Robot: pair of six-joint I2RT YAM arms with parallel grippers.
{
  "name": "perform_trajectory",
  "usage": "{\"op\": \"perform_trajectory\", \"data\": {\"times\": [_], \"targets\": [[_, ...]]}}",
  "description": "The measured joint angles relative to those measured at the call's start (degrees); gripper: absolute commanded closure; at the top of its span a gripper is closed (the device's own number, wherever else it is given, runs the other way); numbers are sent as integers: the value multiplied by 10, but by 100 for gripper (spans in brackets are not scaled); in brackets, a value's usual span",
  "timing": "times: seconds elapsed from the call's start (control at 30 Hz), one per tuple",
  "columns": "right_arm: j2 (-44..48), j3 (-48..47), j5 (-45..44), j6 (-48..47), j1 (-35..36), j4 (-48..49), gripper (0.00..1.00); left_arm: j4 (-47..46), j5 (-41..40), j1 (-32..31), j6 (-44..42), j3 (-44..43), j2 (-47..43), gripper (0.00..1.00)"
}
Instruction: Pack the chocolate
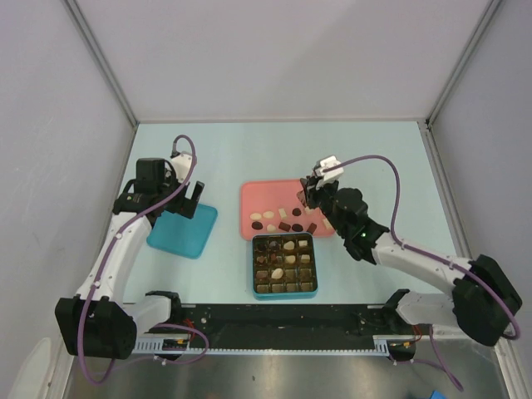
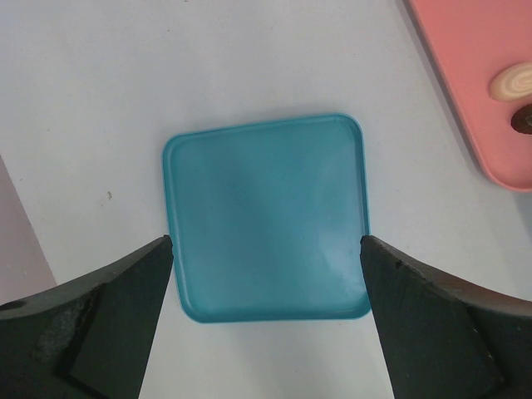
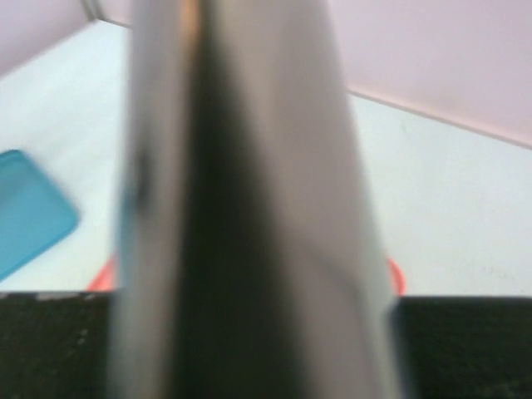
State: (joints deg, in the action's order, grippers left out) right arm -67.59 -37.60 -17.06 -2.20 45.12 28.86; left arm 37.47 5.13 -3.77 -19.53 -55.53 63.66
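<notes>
Several pieces of chocolate (image 1: 283, 220), dark, reddish and cream, lie along the near part of the pink tray (image 1: 266, 195). More fill compartments of the teal box (image 1: 315, 266) just in front of it. My right gripper (image 1: 309, 193) is well above the tray's right part. In the right wrist view a blurred pale shape with a dark seam fills the middle of the frame, and whatever lies behind it is hidden. My left gripper (image 2: 266, 241) stands wide open above the teal lid (image 2: 266, 216), holding nothing.
The teal lid (image 1: 183, 231) lies flat at the left, apart from the tray. A cream chocolate (image 2: 515, 83) and a dark one (image 2: 524, 122) show on the tray's edge (image 2: 474, 66) in the left wrist view. Grey walls close three sides.
</notes>
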Motion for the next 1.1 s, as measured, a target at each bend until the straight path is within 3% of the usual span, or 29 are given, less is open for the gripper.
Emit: {"op": "perform_trajectory", "data": {"times": [0.27, 1.1], "targets": [[-143, -27, 6, -5, -59, 56, 53, 0, 0, 0, 0, 0, 0, 0], [-239, -66, 35, 3, -104, 104, 55, -1, -3, 0, -1, 0, 0, 0]]}}
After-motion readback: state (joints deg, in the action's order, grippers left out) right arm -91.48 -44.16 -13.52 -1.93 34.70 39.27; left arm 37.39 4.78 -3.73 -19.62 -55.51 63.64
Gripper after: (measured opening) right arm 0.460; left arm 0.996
